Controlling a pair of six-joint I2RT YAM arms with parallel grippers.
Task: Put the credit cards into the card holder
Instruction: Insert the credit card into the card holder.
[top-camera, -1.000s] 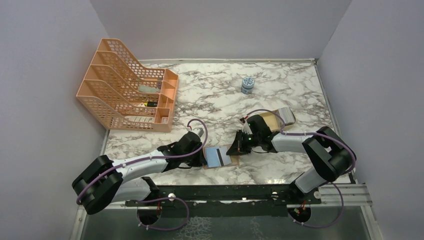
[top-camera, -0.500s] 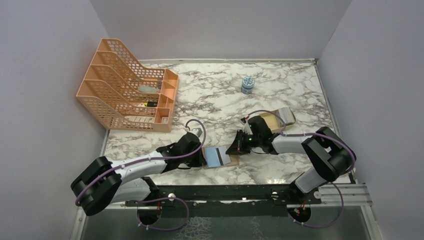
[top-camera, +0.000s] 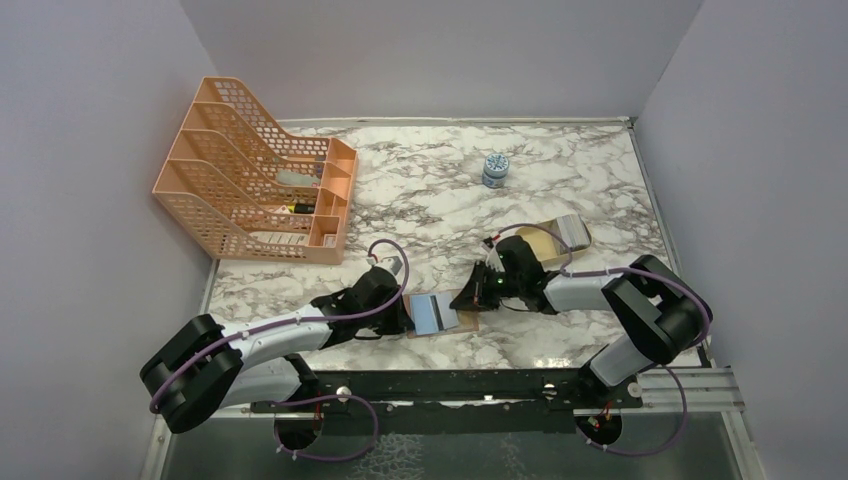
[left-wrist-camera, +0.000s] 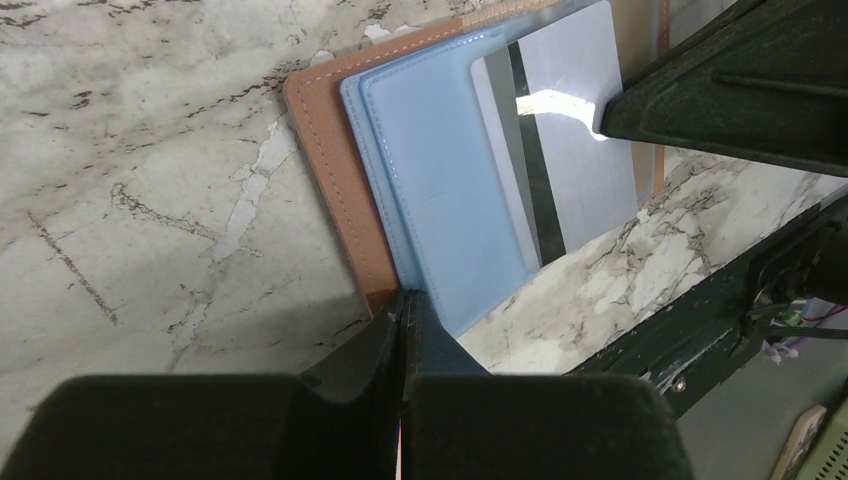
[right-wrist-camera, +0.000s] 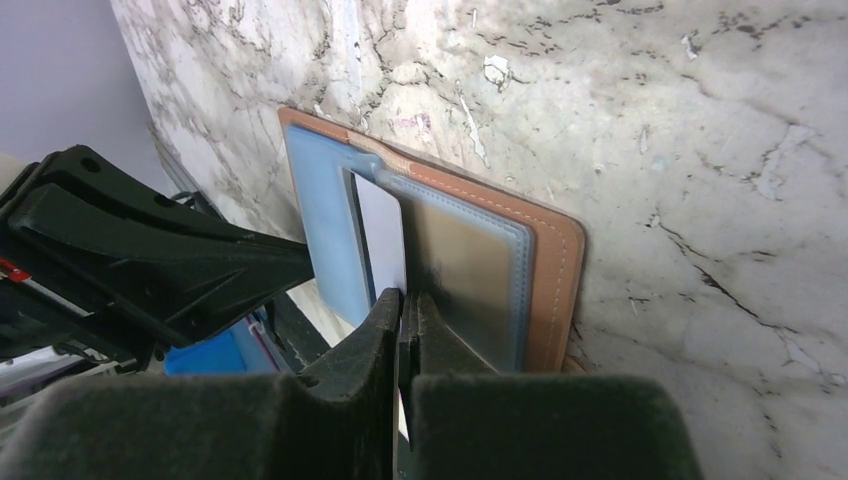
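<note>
At the near edge of the white marble counter, the tan leather book-style card holder lies open and flat, with its light-blue card sleeves on top. The left jaws are closed on the sleeve's left edge, pinning it. The right jaws are closed on the right end of a grey credit card with a dark stripe, which overlaps the sleeve. How far it sits inside a pocket I cannot tell. The card probably needs to travel left, flat and square to the pocket mouth, and slowly. The left grip should hold the sleeve taut so it does not buckle. The right jaws should release only once the card is seated.
</note>
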